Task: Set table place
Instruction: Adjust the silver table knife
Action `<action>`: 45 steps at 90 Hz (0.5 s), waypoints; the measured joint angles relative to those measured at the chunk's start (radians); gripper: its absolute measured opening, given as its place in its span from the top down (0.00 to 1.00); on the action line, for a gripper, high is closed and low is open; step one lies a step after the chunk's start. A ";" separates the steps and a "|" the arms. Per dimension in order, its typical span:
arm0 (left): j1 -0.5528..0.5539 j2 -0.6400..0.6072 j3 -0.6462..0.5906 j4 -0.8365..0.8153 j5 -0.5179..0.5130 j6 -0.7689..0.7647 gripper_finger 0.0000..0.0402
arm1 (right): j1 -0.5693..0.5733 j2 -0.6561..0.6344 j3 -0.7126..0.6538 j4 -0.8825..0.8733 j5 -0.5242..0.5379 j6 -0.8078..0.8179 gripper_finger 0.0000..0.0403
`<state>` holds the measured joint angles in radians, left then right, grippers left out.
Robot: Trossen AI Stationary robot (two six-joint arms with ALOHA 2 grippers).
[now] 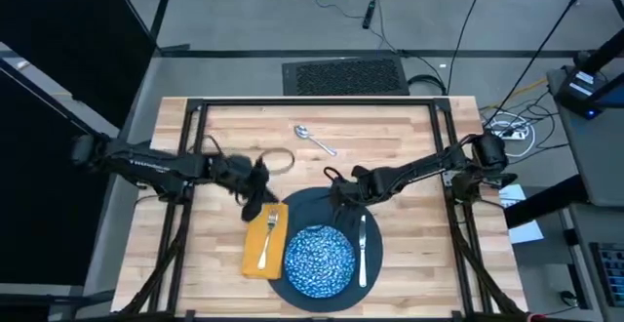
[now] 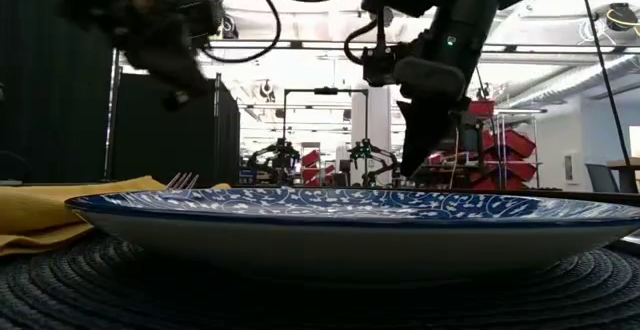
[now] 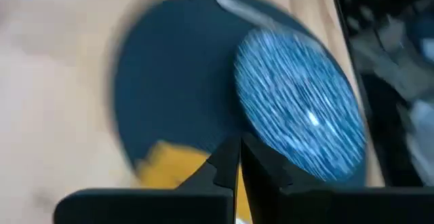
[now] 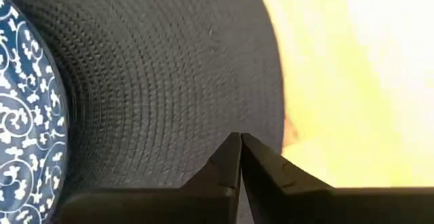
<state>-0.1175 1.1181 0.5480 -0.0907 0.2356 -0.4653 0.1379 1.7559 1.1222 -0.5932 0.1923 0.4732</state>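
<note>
A blue-and-white patterned plate sits on a round dark woven mat at the table's near middle. Left of it lies the mustard napkin with the fork on top. The knife lies on the mat right of the plate. The spoon lies far off at the middle. My left gripper is shut and raised above the napkin's far end. My right gripper is shut, pointing down at the mat's far edge. My right gripper has its shut fingertips over the mat's far rim, coming from above. In the low view the tips show just above the plate's rim, so they do not touch the mat.
A thin loop of my left arm's cable hangs over the wood between the spoon and my left gripper. The table's black frame bars run along the left, right and far sides. Bare planks show on the far half of the table.
</note>
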 joint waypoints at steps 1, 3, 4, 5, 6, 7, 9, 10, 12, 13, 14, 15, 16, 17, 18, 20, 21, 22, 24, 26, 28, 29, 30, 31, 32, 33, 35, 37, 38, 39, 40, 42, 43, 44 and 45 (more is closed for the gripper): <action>-0.013 0.001 0.000 0.002 0.000 -0.012 1.00 | -0.002 0.000 0.000 0.000 0.000 -0.003 1.00; -0.035 0.005 0.000 0.004 0.000 -0.035 1.00 | -0.005 0.000 0.000 -0.001 0.001 -0.009 1.00; -0.046 0.007 0.000 0.005 0.000 -0.045 1.00 | -0.007 0.000 0.000 -0.001 0.003 -0.012 1.00; -0.057 0.009 0.000 0.005 -0.001 -0.055 1.00 | -0.008 0.000 0.000 0.000 0.005 -0.014 1.00; -0.066 0.012 0.001 0.005 -0.001 -0.063 1.00 | -0.009 0.000 0.000 0.000 0.007 -0.016 1.00; -0.075 0.015 0.001 0.003 -0.004 -0.069 1.00 | -0.010 0.000 0.000 0.000 0.010 -0.017 1.00; -0.092 0.022 0.001 -0.003 -0.018 -0.080 1.00 | -0.013 0.000 0.000 0.003 0.014 -0.021 1.00; -0.100 0.026 0.001 -0.009 -0.029 -0.087 1.00 | -0.014 0.000 0.000 0.006 0.015 -0.022 1.00; -0.114 0.035 0.001 -0.023 -0.053 -0.104 1.00 | -0.016 0.000 0.000 0.009 0.016 -0.026 1.00; -0.120 0.039 0.001 -0.031 -0.066 -0.111 1.00 | -0.017 0.000 0.000 0.009 0.016 -0.028 1.00; -0.125 0.044 0.001 -0.039 -0.081 -0.121 1.00 | -0.019 0.000 0.000 0.009 0.015 -0.030 1.00; -0.128 0.049 0.001 -0.047 -0.094 -0.129 1.00 | -0.020 0.000 0.000 0.008 0.015 -0.031 1.00; -0.132 0.054 0.001 -0.056 -0.107 -0.137 1.00 | -0.021 0.000 0.000 0.007 0.015 -0.032 1.00; -0.135 0.059 0.001 -0.067 -0.121 -0.145 1.00 | -0.021 0.000 0.000 0.007 0.015 -0.033 1.00; -0.136 0.065 0.001 -0.078 -0.133 -0.152 1.00 | -0.021 0.000 0.000 0.008 0.016 -0.033 1.00; -0.138 0.078 0.001 -0.100 -0.152 -0.165 1.00 | -0.021 0.000 0.000 0.008 0.016 -0.033 1.00; -0.139 0.085 0.001 -0.110 -0.160 -0.173 1.00 | -0.021 0.000 0.000 0.008 0.015 -0.034 1.00; -0.138 0.093 0.001 -0.121 -0.167 -0.180 1.00 | -0.021 0.000 0.000 0.008 0.015 -0.035 1.00; -0.139 0.110 0.001 -0.138 -0.179 -0.188 1.00 | -0.021 0.000 0.000 0.007 0.016 -0.038 1.00; -0.138 0.128 0.001 -0.154 -0.190 -0.201 1.00 | -0.021 0.000 0.000 0.008 0.016 -0.040 1.00; -0.138 0.147 0.001 -0.165 -0.197 -0.210 1.00 | -0.021 0.000 0.000 0.008 0.016 -0.040 1.00; -0.138 0.156 0.001 -0.168 -0.200 -0.212 1.00 | -0.021 0.000 0.000 0.007 0.016 -0.040 1.00; -0.138 0.165 0.000 -0.170 -0.202 -0.216 1.00 | -0.021 0.000 0.000 0.007 0.016 -0.040 1.00; -0.138 0.174 0.000 -0.169 -0.203 -0.220 1.00 | -0.021 0.000 0.000 0.006 0.016 -0.040 1.00; -0.138 0.183 0.000 -0.168 -0.203 -0.223 1.00 | -0.021 0.000 0.000 0.005 0.016 -0.040 1.00; -0.138 0.191 0.000 -0.166 -0.203 -0.226 1.00 | -0.020 0.000 0.000 0.005 0.015 -0.040 1.00; -0.138 0.207 0.000 -0.162 -0.203 -0.229 1.00 | -0.018 0.000 0.000 0.004 0.015 -0.039 1.00; -0.138 0.221 0.000 -0.159 -0.201 -0.233 1.00 | -0.017 0.000 0.000 0.002 0.015 -0.037 1.00; -0.138 0.228 0.000 -0.158 -0.198 -0.235 1.00 | -0.016 0.000 0.000 0.001 0.015 -0.035 1.00; -0.138 0.235 0.000 -0.158 -0.193 -0.237 1.00 | -0.015 0.000 0.000 -0.001 0.015 -0.034 1.00; -0.138 0.242 0.000 -0.158 -0.188 -0.238 1.00 | -0.014 0.000 0.000 -0.002 0.015 -0.032 1.00; -0.140 0.256 0.000 -0.158 -0.177 -0.247 1.00 | -0.012 0.000 0.000 -0.005 0.015 -0.029 1.00; -0.141 0.264 0.000 -0.158 -0.172 -0.253 1.00 | -0.011 0.000 0.000 -0.005 0.015 -0.028 1.00; -0.142 0.271 0.000 -0.158 -0.169 -0.257 1.00 | -0.011 0.000 0.000 -0.006 0.015 -0.028 1.00; -0.143 0.277 0.000 -0.158 -0.167 -0.260 1.00 | -0.010 0.000 0.000 -0.006 0.015 -0.027 1.00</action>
<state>-0.2604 1.3952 0.5484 -0.2484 0.0683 -0.7253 0.1282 1.7557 1.1221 -0.5991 0.2073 0.4463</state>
